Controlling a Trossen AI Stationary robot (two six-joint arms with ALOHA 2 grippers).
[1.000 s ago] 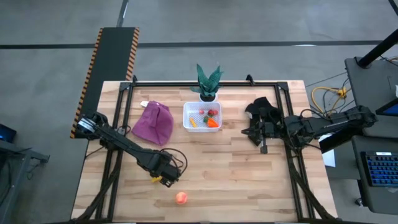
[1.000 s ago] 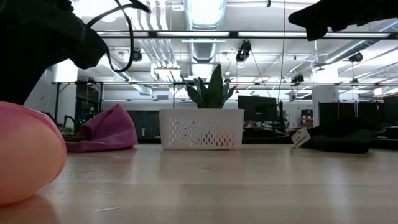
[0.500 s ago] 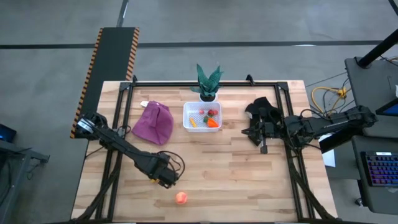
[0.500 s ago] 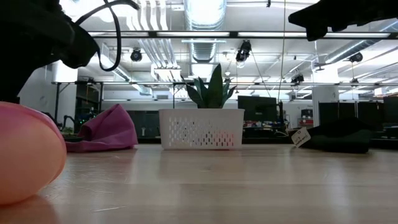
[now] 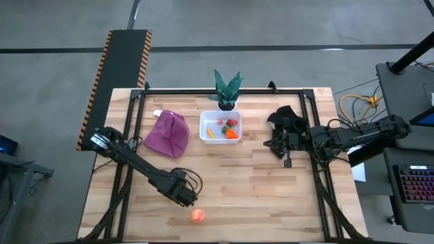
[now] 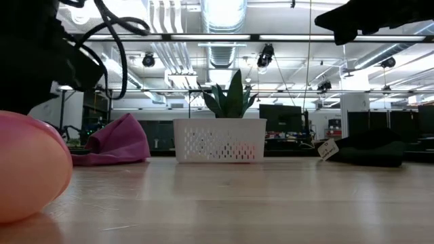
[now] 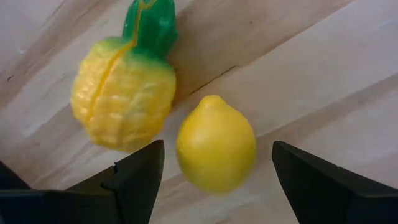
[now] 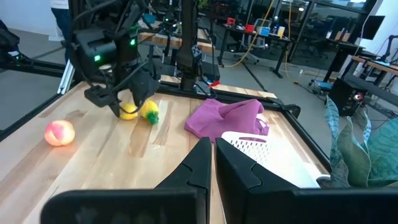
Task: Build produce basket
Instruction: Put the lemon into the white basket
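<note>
My left gripper [image 7: 216,163] is open and points down over a yellow lemon [image 7: 216,151] that lies on the table, one finger on each side of it without touching. A yellow corn-like toy with a green top [image 7: 124,99] lies right beside the lemon. In the high view this gripper [image 5: 184,196] is just left of and behind the peach-pink fruit [image 5: 197,215], near the table's near edge. The white basket [image 5: 221,116] stands far centre and holds a carrot [image 5: 232,134], red berries and a slim yellow piece. My right gripper [image 8: 210,152] is shut and hovers at the right, over the black cloth [image 5: 285,120].
A crumpled purple cloth [image 5: 168,133] lies left of the basket. A green potted plant [image 5: 227,88] stands behind the basket at the far edge. The peach-pink fruit [image 6: 27,169] sits close in front of the low camera. Bare wood lies between the basket and the near edge.
My left gripper has moved a little toward the table's near edge and right, coming over the lemon and closer to the peach-pink fruit. The right arm has kept still.
</note>
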